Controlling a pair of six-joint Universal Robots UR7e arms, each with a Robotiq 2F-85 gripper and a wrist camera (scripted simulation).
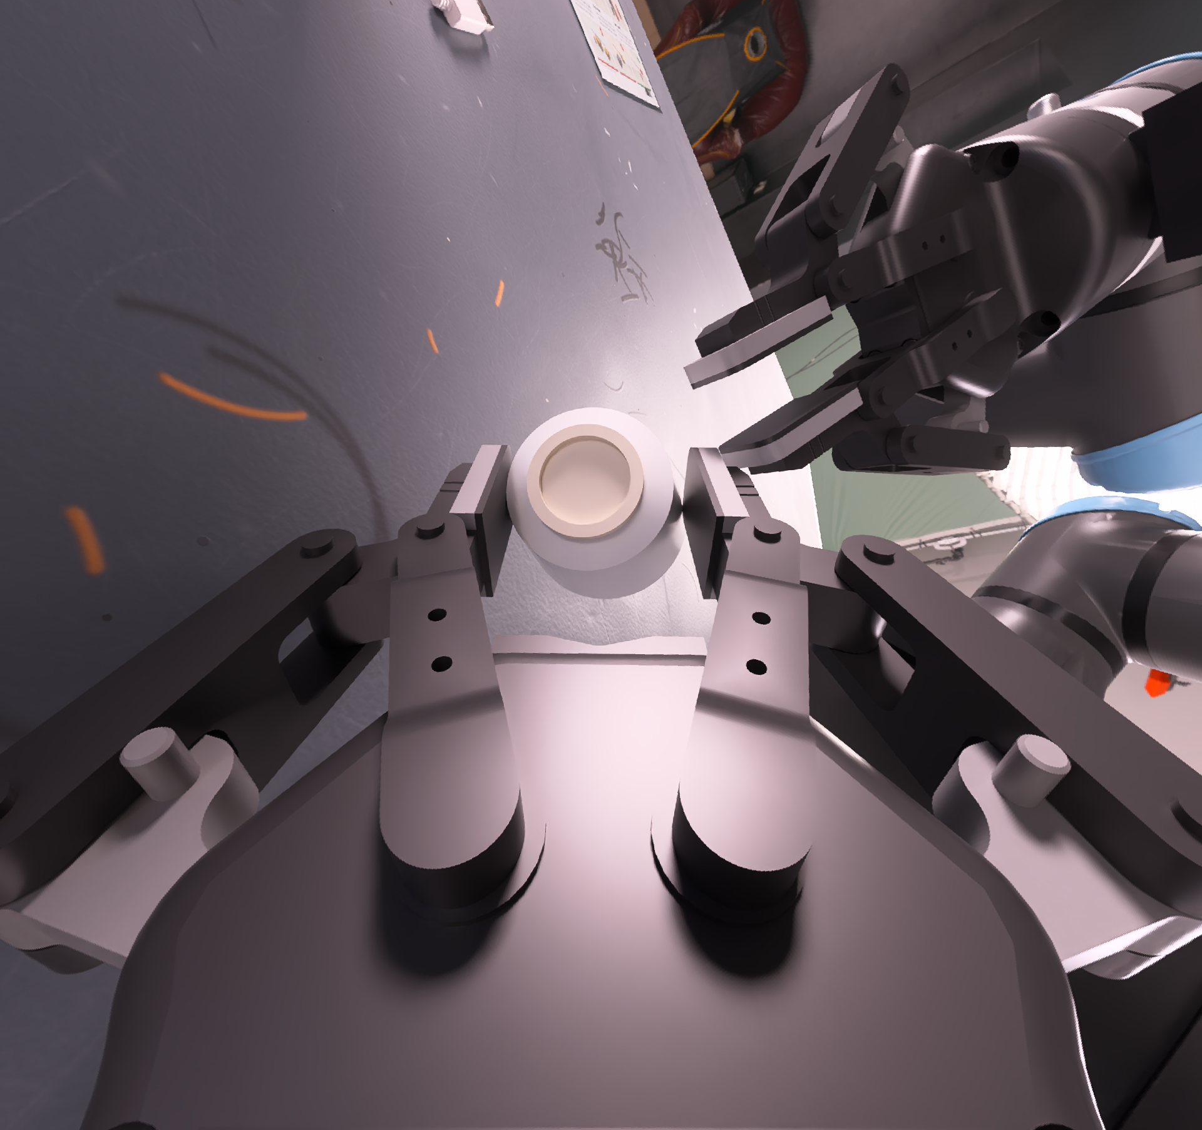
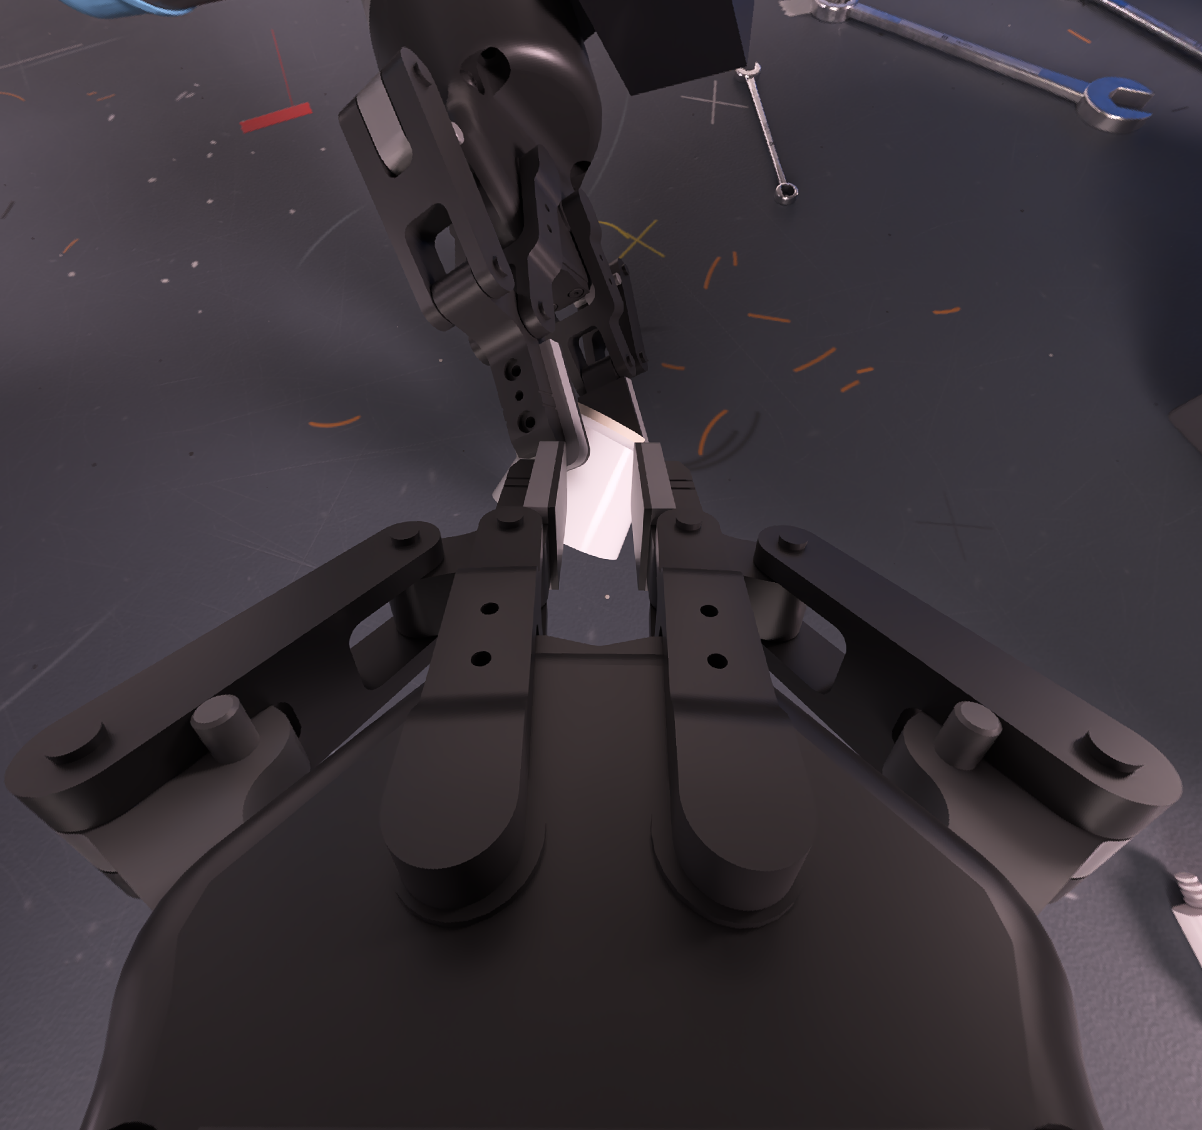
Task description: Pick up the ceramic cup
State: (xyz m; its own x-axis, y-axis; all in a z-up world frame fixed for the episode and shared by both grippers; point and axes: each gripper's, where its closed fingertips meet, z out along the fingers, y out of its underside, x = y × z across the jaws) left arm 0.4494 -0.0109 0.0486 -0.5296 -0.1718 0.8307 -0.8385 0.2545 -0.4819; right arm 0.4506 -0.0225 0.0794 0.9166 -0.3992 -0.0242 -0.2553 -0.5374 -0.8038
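The left claw (image 1: 595, 500) grips the cup (image 1: 588, 490) base-up, clear of the worktop (image 1: 260, 221) near its right edge. The right claw (image 2: 598, 500) hangs open alongside. Keep squeeze steady; lift straight.

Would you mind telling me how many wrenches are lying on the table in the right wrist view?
3. A large wrench lies at upper right, a second wrench beyond it runs off the right edge, and a small slim wrench lies beside the dark block. Others may be hidden behind the arm.
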